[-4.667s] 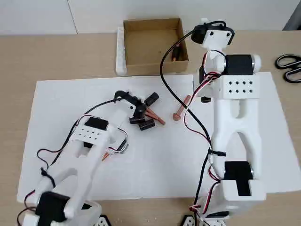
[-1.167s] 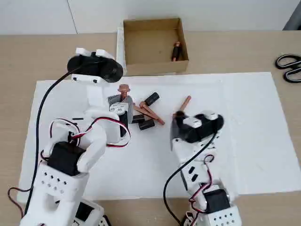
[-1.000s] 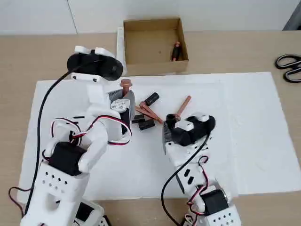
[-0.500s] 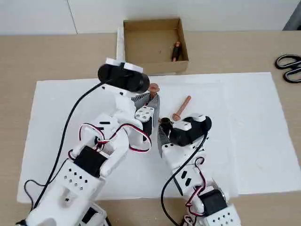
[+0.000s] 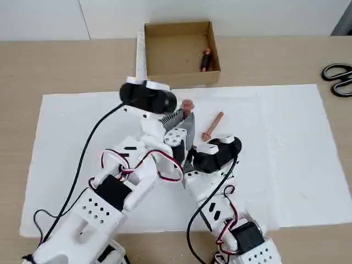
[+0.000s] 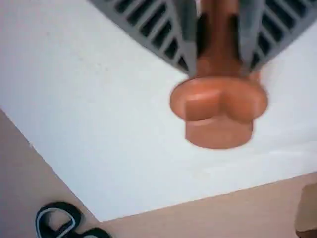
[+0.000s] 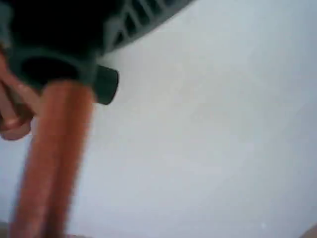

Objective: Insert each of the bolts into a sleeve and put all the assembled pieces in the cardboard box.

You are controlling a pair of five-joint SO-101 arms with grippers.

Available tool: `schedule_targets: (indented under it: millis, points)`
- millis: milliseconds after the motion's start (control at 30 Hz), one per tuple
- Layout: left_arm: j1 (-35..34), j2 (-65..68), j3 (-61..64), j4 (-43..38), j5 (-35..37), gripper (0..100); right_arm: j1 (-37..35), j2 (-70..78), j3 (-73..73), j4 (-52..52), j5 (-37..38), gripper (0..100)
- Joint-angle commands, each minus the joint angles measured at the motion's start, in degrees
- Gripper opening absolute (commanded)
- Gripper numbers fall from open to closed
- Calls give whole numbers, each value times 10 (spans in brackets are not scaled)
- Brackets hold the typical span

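Observation:
My left gripper (image 5: 186, 114) is shut on the shank of a copper bolt (image 5: 187, 104), held head-up above the white sheet; its grey fingers (image 6: 185, 44) clamp the bolt (image 6: 218, 106) just behind the hexagonal head. My right gripper (image 5: 188, 163) sits low on the sheet right beside and partly under the left arm. Close to it lie a copper bolt (image 7: 54, 158) and a black sleeve (image 7: 106, 84); a dark ring-shaped part (image 7: 49, 67) is at its tip. Another bolt (image 5: 213, 126) lies loose on the sheet. The cardboard box (image 5: 159, 52) holds one assembled piece (image 5: 205, 59).
The white sheet (image 5: 297, 143) covers most of the table, with open room on its right half. Scissors (image 5: 338, 72) lie at the table's far right edge, off the sheet. The left arm hides the pile of sleeves and bolts.
The left arm has swung right with the bolt, from the sheet's left side toward the middle. The right gripper has edged left under it, and the pile is now covered.

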Motion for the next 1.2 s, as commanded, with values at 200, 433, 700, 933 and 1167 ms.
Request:
schedule_targets:
  millis: [200, 433, 700, 933, 1167]
  points:
    - [11, -10, 7, -18, 2, 6, -1, -9, 4, 0, -6, 4]
    - [11, -10, 3, -21, 1, 6, -1, -9, 4, 0, -6, 4]
    - [11, -11, 3, -38, 1, 6, -1, -9, 4, 0, -6, 4]
    - [-7, -11, 3, -49, 0, 6, -1, -9, 4, 0, -6, 4]
    - [-22, -10, 7, -48, 0, 6, -1, -9, 4, 0, -6, 4]
